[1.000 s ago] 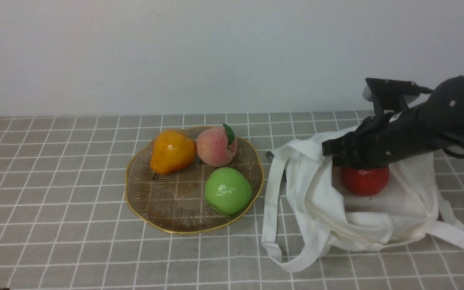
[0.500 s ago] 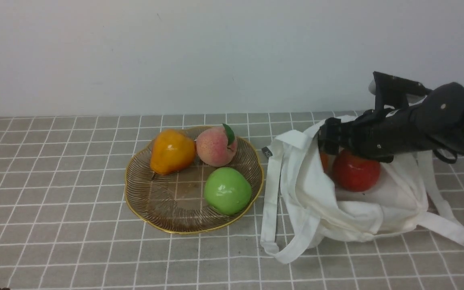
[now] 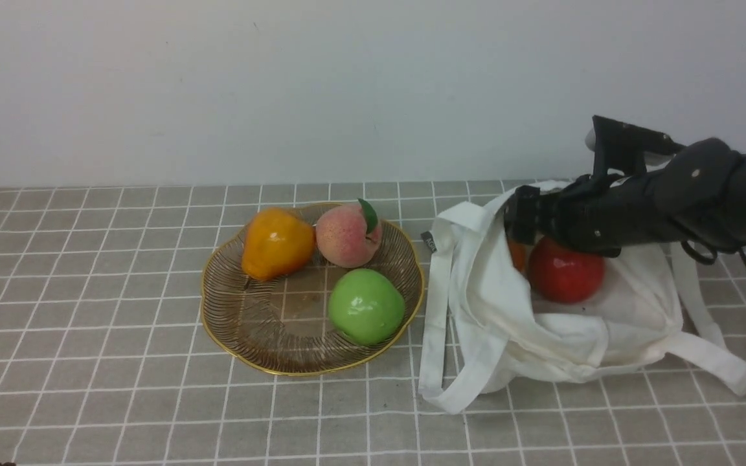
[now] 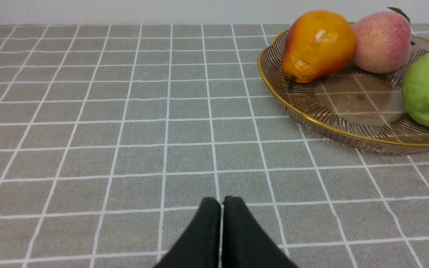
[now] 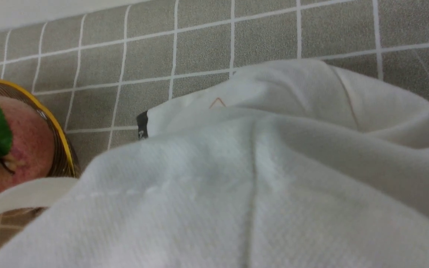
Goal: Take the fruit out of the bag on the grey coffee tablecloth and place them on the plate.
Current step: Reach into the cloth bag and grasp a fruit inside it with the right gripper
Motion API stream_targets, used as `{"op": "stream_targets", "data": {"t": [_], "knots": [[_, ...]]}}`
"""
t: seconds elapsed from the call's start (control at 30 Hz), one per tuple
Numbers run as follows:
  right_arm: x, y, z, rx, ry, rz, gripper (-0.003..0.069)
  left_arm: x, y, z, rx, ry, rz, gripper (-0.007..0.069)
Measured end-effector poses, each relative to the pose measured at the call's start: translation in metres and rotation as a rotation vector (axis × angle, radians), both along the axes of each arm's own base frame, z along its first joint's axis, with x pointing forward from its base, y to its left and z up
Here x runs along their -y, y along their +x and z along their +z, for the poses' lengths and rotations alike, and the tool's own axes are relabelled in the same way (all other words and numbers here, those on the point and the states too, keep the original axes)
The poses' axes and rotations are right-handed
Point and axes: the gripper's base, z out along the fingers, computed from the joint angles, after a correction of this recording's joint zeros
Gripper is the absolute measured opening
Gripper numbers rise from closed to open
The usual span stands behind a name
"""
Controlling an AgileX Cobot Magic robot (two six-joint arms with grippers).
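Poised over the red apple (image 3: 565, 279) inside the bag (image 3: 541, 343), just right of the plate (image 3: 243, 323)
Tucked into the bag's mouth with the right fingers (image 3: 520, 217) just above the apple, probably for a grasp from above; blocked by cloth in the wrist view, so impossible to tell their spread or any hold; parked left of the plate with the left fingers (image 4: 209, 223) pressed together, empty, clear of the work

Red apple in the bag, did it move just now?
Yes. The red apple slid a little to the left, closer to the plate, which stayed put.
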Motion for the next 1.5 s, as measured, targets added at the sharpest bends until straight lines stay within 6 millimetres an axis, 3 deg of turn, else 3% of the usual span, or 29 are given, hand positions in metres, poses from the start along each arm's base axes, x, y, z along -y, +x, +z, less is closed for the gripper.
{"op": "stream_targets", "data": {"t": [0.23,0.4,0.83,1.17,1.3,1.5], "knots": [[-0.006,-0.013,0.017,0.017,-0.023,0.095,0.0596,0.0,0.0,0.0,0.0,0.0,0.0,-0.0008],[-0.013,-0.016,0.017,0.042,-0.077,0.175,0.0593,0.0,0.0,0.0,0.0,0.0,0.0,-0.0008],[0.007,-0.015,0.012,0.024,-0.239,0.247,0.0589,0.0,0.0,0.0,0.0,0.0,0.0,-0.0008],[0.025,-0.013,0.01,-0.021,-0.296,0.143,0.0589,0.0,0.0,0.0,0.0,0.0,0.0,-0.0008],[0.026,-0.01,0.004,-0.039,-0.262,0.085,0.0601,0.0,0.0,0.0,0.0,0.0,0.0,-0.0008],[0.027,-0.005,-0.021,-0.095,-0.252,0.058,0.0651,0.0,0.0,0.0,0.0,0.0,0.0,-0.0008]]}}
